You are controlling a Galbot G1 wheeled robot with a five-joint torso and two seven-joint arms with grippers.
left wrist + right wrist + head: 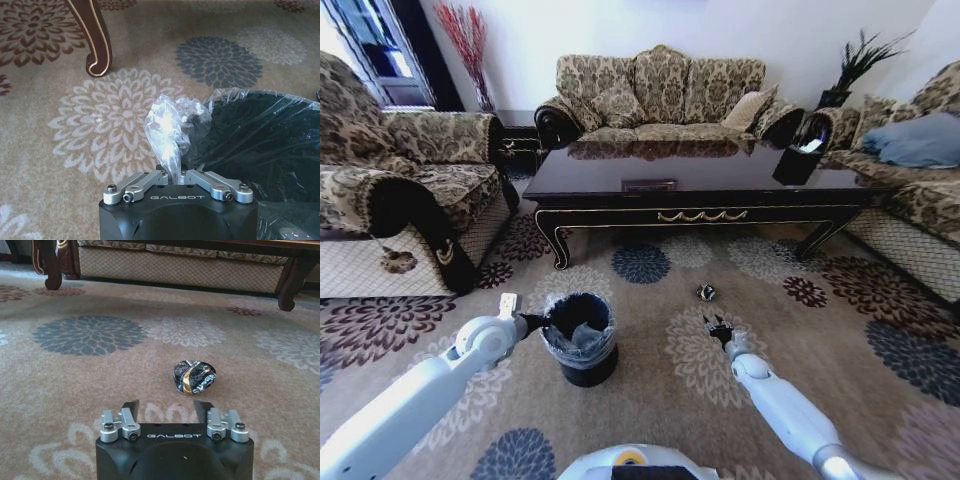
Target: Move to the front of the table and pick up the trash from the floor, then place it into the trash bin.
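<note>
**Wrapper on the carpet, right gripper lined up behind it**

In the head view the table (pixel 700 185) spans the upper middle of the frame and the bin (pixel 580 340) stands on the carpet (pixel 650 400) at lower left of centre. The trash (pixel 706 292), a small crumpled dark wrapper with silvery and gold print, lies right of centre, between the table's front edge and the right gripper (pixel 718 327), which hangs low just short of it.

In the right wrist view the trash (pixel 194 377) sits mid-frame, beyond the right gripper (pixel 173 405), whose fingers are spread apart with nothing between them.

In the left wrist view the left gripper (pixel 176 175) is pressed together on a bunched fold of the clear liner (pixel 170 125) at the rim of the bin (pixel 260 145), at lower right.

The wrapper looks very light, thin and crushable, with a glossy skin that may slide on the pads. It is not fragile, so a firm pinch should do no harm. Its raised, puckered middle looks the best place to grip; the flat edges lie close to the pile and could be missed. Being so light, it may skid away if a finger nudges it first.
</note>
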